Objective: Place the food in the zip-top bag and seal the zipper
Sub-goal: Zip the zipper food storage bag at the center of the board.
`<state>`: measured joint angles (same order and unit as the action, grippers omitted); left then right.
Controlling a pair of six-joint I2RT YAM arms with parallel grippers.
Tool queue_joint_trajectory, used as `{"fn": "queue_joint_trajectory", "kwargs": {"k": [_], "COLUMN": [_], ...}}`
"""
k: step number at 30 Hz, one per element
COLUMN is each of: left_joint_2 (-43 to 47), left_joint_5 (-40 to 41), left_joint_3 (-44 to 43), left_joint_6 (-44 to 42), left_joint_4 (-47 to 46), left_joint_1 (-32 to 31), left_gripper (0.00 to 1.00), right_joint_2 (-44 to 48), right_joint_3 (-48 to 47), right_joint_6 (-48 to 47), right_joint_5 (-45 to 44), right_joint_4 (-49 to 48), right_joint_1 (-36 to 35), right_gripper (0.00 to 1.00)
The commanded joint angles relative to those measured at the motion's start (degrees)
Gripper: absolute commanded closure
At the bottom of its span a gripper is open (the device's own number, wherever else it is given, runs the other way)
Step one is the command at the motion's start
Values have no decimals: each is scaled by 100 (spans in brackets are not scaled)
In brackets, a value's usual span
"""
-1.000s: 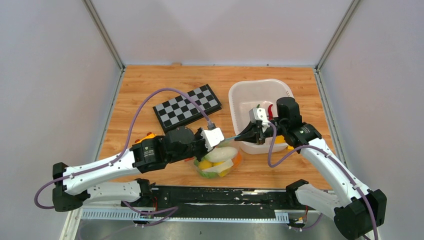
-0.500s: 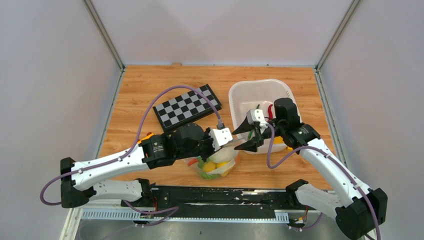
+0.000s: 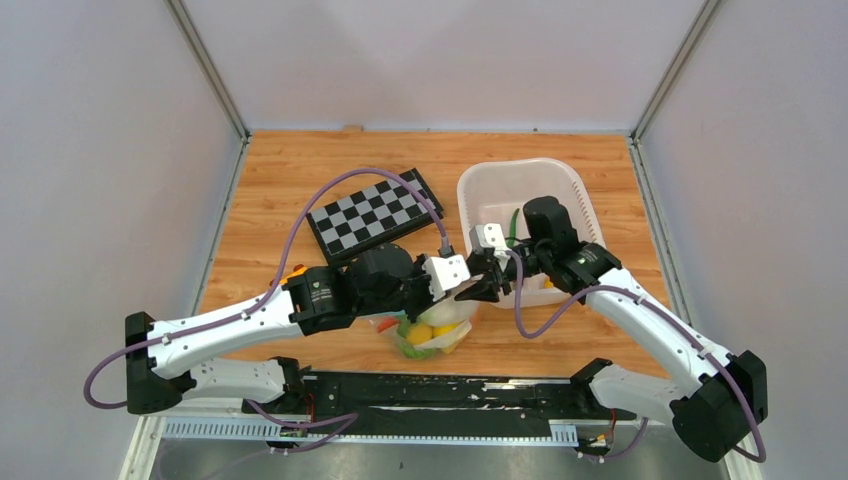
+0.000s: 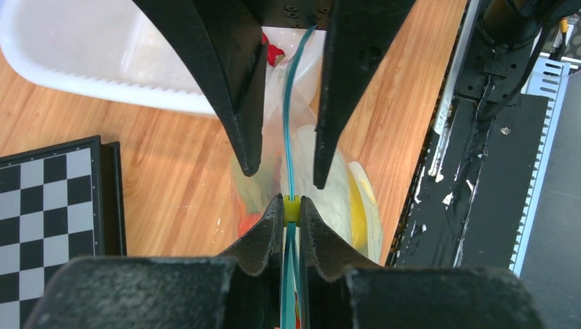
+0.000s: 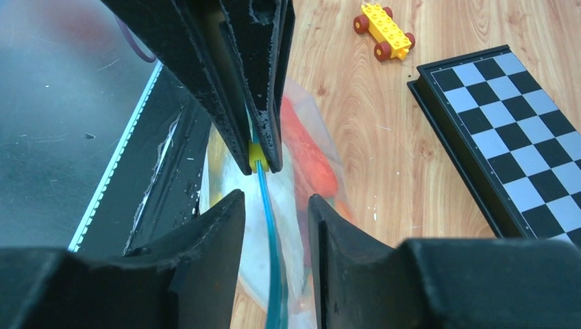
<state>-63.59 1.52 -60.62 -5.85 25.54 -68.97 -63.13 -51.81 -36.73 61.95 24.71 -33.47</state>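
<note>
A wooden bench (image 3: 290, 170) sits inside pale grey walls (image 3: 440, 60). Slim metal posts (image 3: 208, 70) run up the back corners. The light is even and soft.

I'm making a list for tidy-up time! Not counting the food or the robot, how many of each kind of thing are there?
Chessboard: 1
White basket: 1
Zip-top bag: 1
Yellow toy car: 1
Total: 4

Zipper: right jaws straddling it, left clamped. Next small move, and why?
Likely close the right gripper on the zipper beside the left gripper. The right jaws stand open with the teal strip between them, while the left gripper is shut on the strip at the yellow slider, so the strip is anchored.
</note>
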Motion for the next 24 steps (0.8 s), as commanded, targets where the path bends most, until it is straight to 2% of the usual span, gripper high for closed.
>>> {"fn": "queue_joint_trajectory", "kwargs": {"k": [1,6,10,24], "left_joint_2": [137,163,233,1394], "left_joint_5": [-60,30,153,789], "left_joint_3": [-155,-62,-4,907], "left_joint_6": [42,46,50,492], "left_joint_4": [-194,-214,-109,396], "left_joint_1": [14,13,15,15], "left_gripper": [100,100,100,98], "right_joint_2": [7,63,82,489], "right_joint_3": [-250,-216,-189,173], "right_joint_6": [-22,-76,-84,92], "right_joint_5": [-111,-147,-325,-1014], "right_joint_4": [-39,-54,-91,-776], "right_joint_1": [-30,-36,-30,-27], "right_gripper": [70,93,100,100]}}
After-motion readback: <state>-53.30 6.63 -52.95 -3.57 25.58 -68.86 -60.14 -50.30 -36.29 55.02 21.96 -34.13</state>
